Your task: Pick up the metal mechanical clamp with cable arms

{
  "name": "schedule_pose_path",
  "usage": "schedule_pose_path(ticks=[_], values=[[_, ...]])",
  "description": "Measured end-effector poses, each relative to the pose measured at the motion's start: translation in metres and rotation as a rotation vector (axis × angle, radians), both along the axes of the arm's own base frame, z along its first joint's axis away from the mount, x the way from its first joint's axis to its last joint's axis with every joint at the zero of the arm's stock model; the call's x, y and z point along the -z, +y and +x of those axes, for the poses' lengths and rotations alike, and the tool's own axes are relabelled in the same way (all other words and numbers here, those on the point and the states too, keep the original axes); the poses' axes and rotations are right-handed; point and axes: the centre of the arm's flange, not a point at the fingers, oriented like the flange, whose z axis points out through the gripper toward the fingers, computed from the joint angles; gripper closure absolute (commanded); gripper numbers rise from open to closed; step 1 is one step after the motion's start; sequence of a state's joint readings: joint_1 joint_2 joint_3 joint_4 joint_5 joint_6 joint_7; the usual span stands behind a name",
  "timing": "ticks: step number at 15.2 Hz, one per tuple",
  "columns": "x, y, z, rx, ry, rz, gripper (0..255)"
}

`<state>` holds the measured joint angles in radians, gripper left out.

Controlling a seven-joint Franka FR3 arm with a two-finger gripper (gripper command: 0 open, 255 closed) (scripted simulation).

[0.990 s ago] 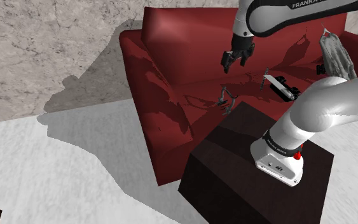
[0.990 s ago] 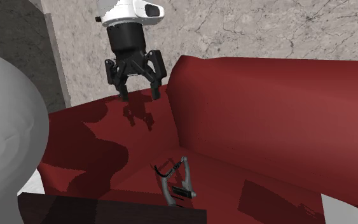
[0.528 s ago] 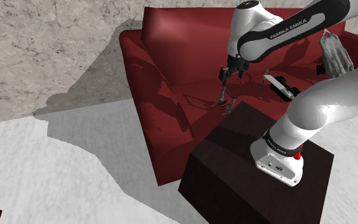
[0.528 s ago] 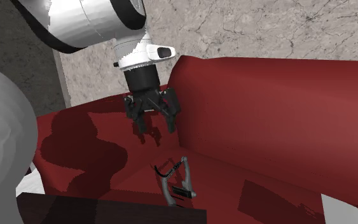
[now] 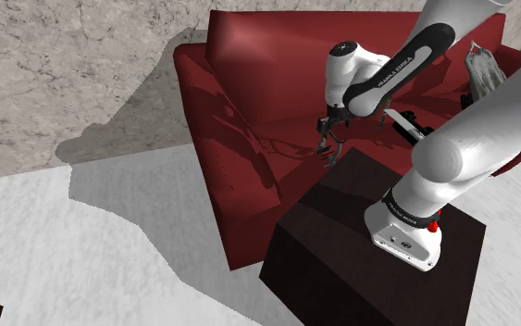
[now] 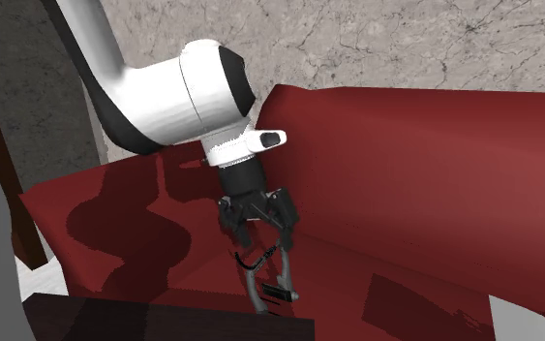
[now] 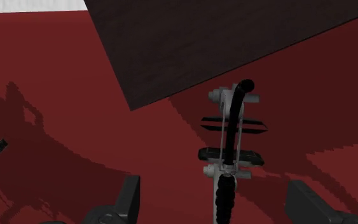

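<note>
In the shoulder view the arm has folded down over the past second, so the jaws, which hung high over the red sofa, now sit right over the clamp on the seat cushion, next to the dark stand. Jaws and clamp merge into one small dark cluster there, so contact cannot be judged. In the second exterior view the drop is plainer. The jaws have come down from the level of the backrest's top, spread open throughout, and their tips now reach the clamp's upper end, where the thin black cable arms loop out. Whether a tip touches a cable is unclear. In the wrist view the two fingers stand wide apart with the clamp between them, nearer one finger than the other and touched by neither. The approach looks nearly done, with only a short descent and the closing left. The clamp's near end runs out of frame.
</note>
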<state>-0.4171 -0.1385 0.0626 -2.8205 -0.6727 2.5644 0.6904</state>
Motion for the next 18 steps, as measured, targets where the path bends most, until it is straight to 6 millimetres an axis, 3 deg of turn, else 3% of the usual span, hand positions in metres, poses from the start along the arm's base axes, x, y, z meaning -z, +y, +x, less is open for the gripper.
schedule_pose_path(ticks=[8,9,18], values=[[0.043,-0.003,-0.002,0.003,0.0,-0.005,0],[0.044,-0.002,-0.002,0.003,0.0,-0.005,255],[0.045,-0.002,-0.001,0.003,0.0,-0.005,255]])
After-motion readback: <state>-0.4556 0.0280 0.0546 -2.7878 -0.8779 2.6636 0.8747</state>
